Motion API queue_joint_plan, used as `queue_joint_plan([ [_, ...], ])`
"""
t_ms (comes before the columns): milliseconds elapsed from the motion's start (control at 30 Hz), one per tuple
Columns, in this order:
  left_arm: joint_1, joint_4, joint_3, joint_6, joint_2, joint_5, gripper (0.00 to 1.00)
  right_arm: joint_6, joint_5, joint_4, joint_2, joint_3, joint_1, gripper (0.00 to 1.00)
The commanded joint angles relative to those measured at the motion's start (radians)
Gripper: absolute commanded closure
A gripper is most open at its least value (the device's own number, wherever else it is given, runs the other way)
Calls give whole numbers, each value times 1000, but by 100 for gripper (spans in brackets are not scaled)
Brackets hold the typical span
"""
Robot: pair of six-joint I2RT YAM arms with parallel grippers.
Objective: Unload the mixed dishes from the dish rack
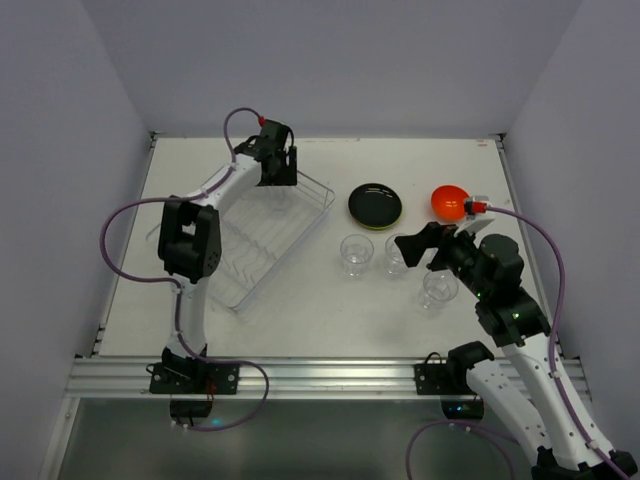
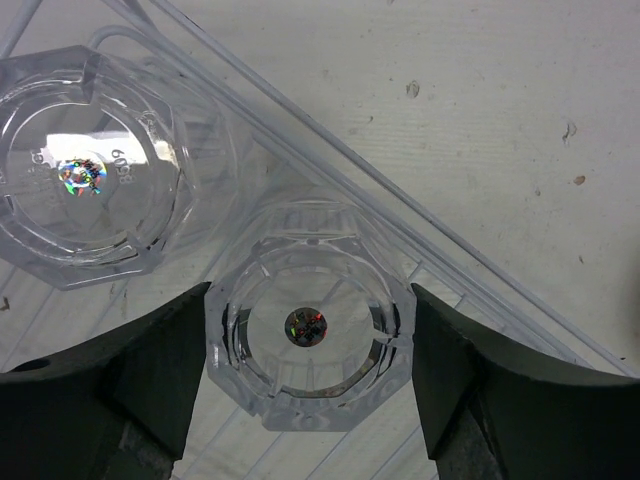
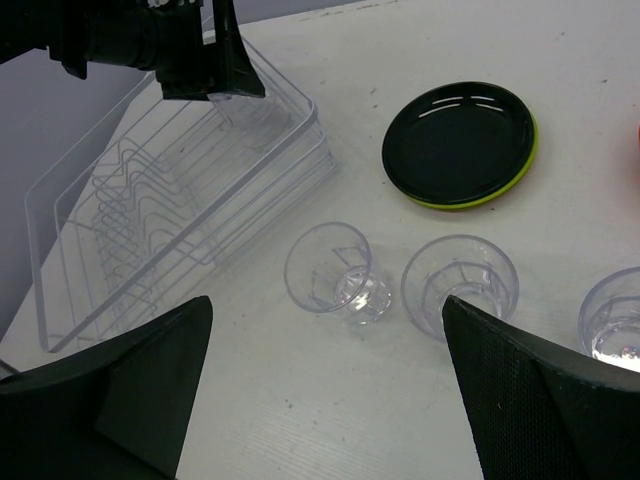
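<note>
Only faint, illegible moulded characters show, on the base of one clear cup (image 2: 85, 170).

Clear cup (image 2: 310, 330) is showing as hard, faceted, glossy transparent plastic; dish rack (image 3: 180, 200) is reading as thin, smooth, shiny wire. Black plate (image 3: 458, 140) and orange-red bowl (image 1: 448, 202) are throwing glossy highlights, lime-green plate (image 3: 480, 201) looking smooth at its rim. Surface (image 2: 480, 120) is presenting as matt white, faintly pitted; fingers (image 3: 540, 400) of the right hand (image 3: 325, 310) are looking matt black, finely textured.
</note>
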Motion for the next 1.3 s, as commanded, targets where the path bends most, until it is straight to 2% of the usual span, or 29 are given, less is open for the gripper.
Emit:
queue_joint_plan([
  [0,6,32,-13,12,5,32,24,-14,-32,49,0,-8,2,1],
  [33,7,38,-18,8,4,38,29,-14,-35,44,3,-6,2,1],
  [100,6,37,-24,3,1,38,30,-16,-39,42,3,-3,4,1],
  [133,6,37,-26,-1,-1,38,45,-14,-41,41,0,-5,4,1],
  [200,4,29,-35,-6,-19,44,65,-14,-41,44,-1,-8,4,1],
  [233,4,31,-41,-15,-30,47,85,-13,-42,44,-1,-8,4,1],
  [267,4,31,-47,-21,-45,56,95,-11,-42,44,-3,-9,5,1],
  [300,3,29,-55,-24,-80,72,100,-11,-42,44,-1,-8,5,1],
  [400,-29,47,-99,-46,-190,66,100,-9,-38,44,0,-11,4,1],
  [633,-123,72,-211,-46,-435,-61,100,-11,-33,45,12,-11,4,1],
  [800,-201,81,-292,-44,-623,-34,100,-11,-21,47,14,-14,5,1],
  [900,-244,165,-396,-61,-767,75,100,-16,-63,64,8,-19,4,1],
  [967,-249,280,-466,-90,-876,228,100,-22,-117,84,-7,-25,4,1],
  [1033,-250,360,-574,-156,-938,364,100,-23,-194,137,-24,-54,5,1],
  [1067,-250,430,-608,-182,-985,394,100,-22,-217,165,-39,-71,5,1],
  [1133,-253,472,-682,-251,-1015,481,100,-13,-268,213,-47,-94,4,1],
  [1200,-255,604,-748,-334,-1062,588,100,3,-363,264,-52,-106,4,1],
  [1233,-256,679,-830,-374,-1076,625,100,13,-399,289,-53,-111,4,1],
  [1267,-261,810,-869,-409,-1102,656,100,33,-468,323,-56,-120,4,1],
])
